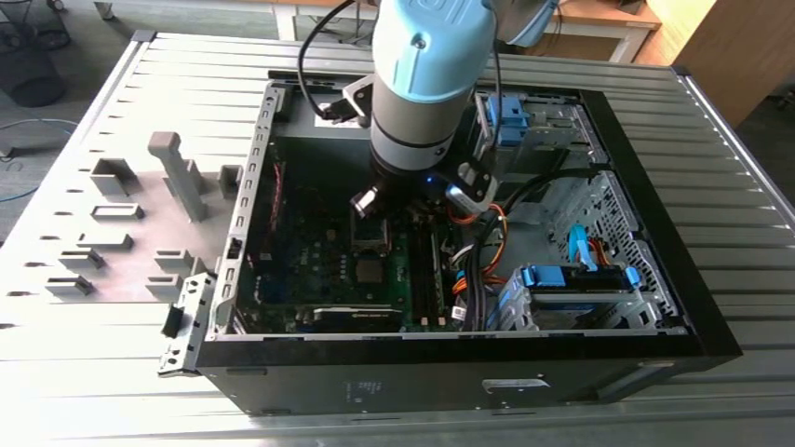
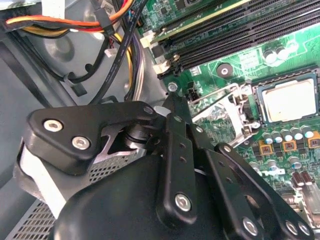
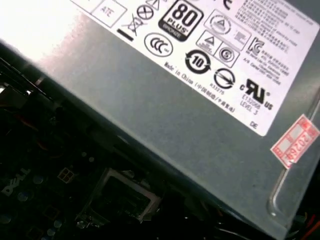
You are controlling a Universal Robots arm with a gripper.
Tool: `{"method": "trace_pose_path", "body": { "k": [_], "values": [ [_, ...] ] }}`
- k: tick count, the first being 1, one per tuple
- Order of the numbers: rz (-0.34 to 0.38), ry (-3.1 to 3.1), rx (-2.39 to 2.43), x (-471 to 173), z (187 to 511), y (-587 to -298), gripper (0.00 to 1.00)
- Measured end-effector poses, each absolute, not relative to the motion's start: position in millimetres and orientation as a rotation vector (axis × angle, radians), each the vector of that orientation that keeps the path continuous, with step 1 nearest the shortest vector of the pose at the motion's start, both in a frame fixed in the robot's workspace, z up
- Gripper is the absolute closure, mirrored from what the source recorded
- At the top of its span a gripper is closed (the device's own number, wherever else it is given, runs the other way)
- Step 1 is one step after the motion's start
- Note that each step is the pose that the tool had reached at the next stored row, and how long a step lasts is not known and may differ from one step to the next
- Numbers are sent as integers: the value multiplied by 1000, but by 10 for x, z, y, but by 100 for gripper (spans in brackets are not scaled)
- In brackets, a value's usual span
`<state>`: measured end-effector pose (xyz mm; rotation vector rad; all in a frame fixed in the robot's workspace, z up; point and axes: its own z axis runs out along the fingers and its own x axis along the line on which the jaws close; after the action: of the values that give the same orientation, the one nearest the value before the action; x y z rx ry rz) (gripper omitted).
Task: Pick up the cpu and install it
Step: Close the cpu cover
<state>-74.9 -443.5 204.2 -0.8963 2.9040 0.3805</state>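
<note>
The cpu [image 2: 289,100], a small square chip with a silvery top, lies flat in its socket on the green motherboard [image 2: 220,70]; in the exterior view the cpu [image 1: 370,271] shows low in the open computer case [image 1: 267,186]. The metal socket frame [image 2: 225,107] stands hinged open beside it, and shows dimly as the socket frame [image 3: 122,195] in the first wrist view. My gripper [image 1: 368,202] hangs inside the case just above the socket. In the second wrist view the gripper [image 2: 170,100] has its black fingers drawn together at the tip, holding nothing, near the frame's edge.
Grey holder blocks [image 1: 125,214] stand on the table at the exterior view's left. Drive cages with blue clips [image 1: 572,279] and orange and black cables [image 1: 485,242] fill the case's right side. The power supply [image 3: 200,125] sits close by. Memory slots [image 2: 240,35] run beside the socket.
</note>
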Motion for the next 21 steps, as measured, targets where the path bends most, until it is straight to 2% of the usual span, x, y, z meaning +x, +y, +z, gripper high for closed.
{"method": "trace_pose_path", "body": {
  "k": [21],
  "values": [
    [401,2872,-1000,-743,2081,-4443,89]
  ]
}}
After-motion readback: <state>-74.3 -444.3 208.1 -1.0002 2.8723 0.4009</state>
